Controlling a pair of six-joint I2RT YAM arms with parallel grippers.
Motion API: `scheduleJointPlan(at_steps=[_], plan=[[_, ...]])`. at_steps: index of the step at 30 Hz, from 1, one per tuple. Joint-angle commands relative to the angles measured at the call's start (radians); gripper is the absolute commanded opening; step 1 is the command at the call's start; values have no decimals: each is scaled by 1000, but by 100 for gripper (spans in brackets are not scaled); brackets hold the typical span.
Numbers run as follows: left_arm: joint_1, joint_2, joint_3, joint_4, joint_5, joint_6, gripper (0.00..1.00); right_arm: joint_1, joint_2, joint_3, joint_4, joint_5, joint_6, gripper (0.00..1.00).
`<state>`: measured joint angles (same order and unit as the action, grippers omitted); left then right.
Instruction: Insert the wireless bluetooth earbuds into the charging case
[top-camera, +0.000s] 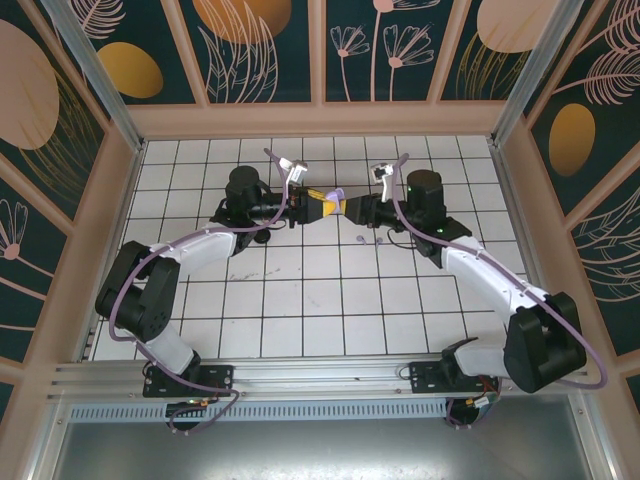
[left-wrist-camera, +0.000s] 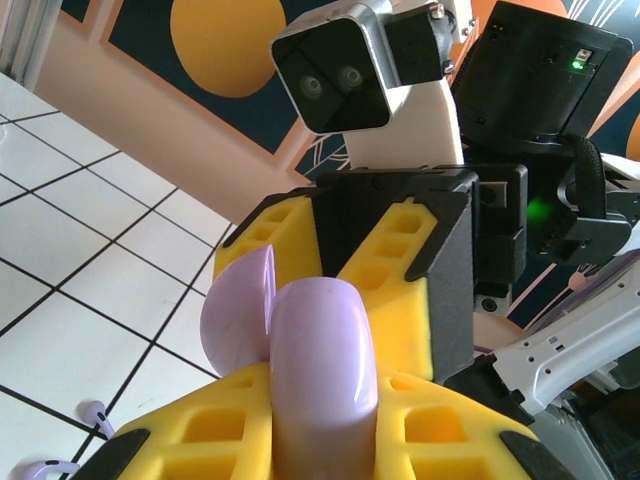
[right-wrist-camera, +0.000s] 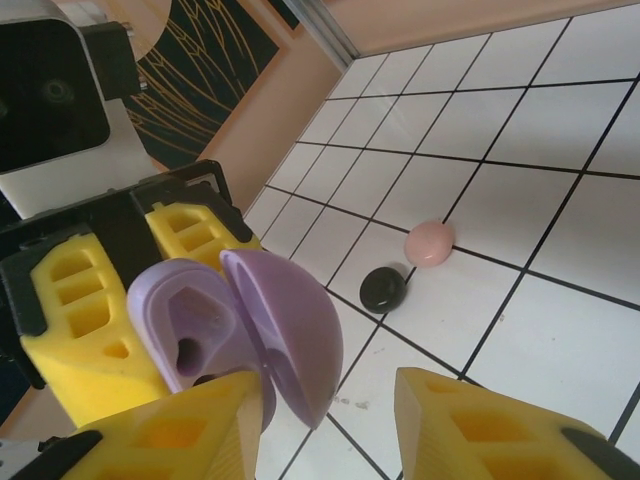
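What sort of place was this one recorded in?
Likely a purpose-built robot test cell: a white gridded tabletop, floral printed wall panels closing it in, and a left arm and right arm bolted to an aluminium rail at the near edge.

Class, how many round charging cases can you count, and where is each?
3. The lavender case, lid open, sits in the left gripper's jaws; the pink case and black case lie side by side on the table. More may be hidden.
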<state>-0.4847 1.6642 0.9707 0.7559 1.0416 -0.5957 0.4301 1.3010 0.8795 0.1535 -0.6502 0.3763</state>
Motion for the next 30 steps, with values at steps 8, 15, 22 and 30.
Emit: scheduleJointPlan(at_steps=[8,15,22,30], plan=[[-2,8,8,43,35,-9,0,7,34,52,23,38,2,27],[-4,20,8,45,37,-13,0,25,57,87,15,24,0,23],[-5,26,7,46,14,-19,0,42,74,117,-18,32,-23,0],[-2,17,37,-81,-96,79,49,32,76,171,-148,141,-99,0]])
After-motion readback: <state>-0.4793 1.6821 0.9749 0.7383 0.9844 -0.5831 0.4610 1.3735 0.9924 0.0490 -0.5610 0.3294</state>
